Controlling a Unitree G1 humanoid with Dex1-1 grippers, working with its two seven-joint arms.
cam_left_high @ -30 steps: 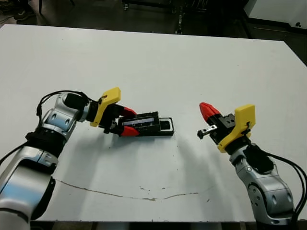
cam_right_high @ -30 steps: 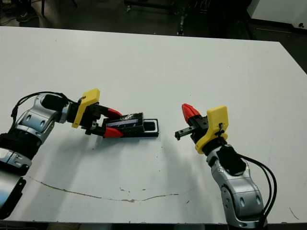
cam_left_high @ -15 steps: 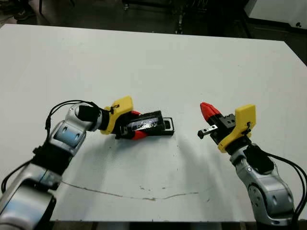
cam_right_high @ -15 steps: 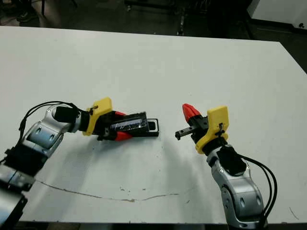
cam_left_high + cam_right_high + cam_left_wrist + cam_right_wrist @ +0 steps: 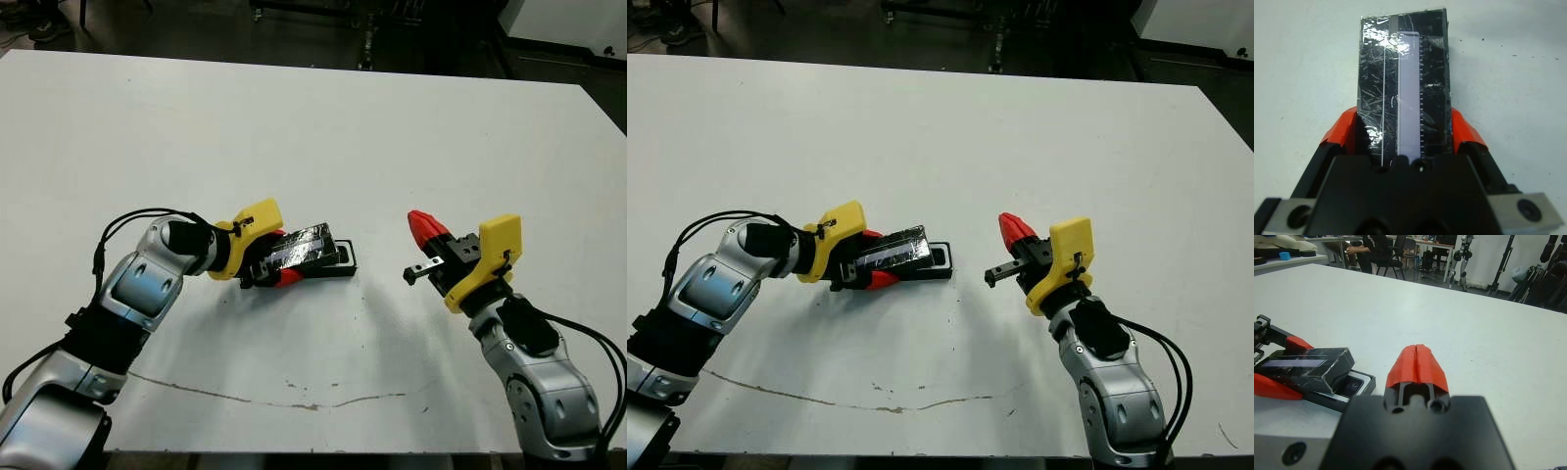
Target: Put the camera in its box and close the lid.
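Progress: the camera (image 5: 1354, 385) lies inside the box (image 5: 340, 266); the lid (image 5: 300, 246) is not down yet, resting tilted over the box's 9 o'clock end.
Left gripper (image 5: 273, 266): clamped on the lid's long sides.
Right gripper (image 5: 424, 227): fingers pressed together, holding nothing, at 3 o'clock, well apart from the box.
Left to do: lower and seat the lid.
Surface: white table (image 5: 323, 127), a thin crack line at 6 o'clock.
Room: seated person (image 5: 1369, 247) and stands beyond the table.

you get bright, even overhead light on the white table (image 5: 323, 117); soft shadows pool just under each pincer. glare streaks the lid (image 5: 1403, 93) between the left gripper (image 5: 1403, 132) fingertips (background beyond the table looks dim).
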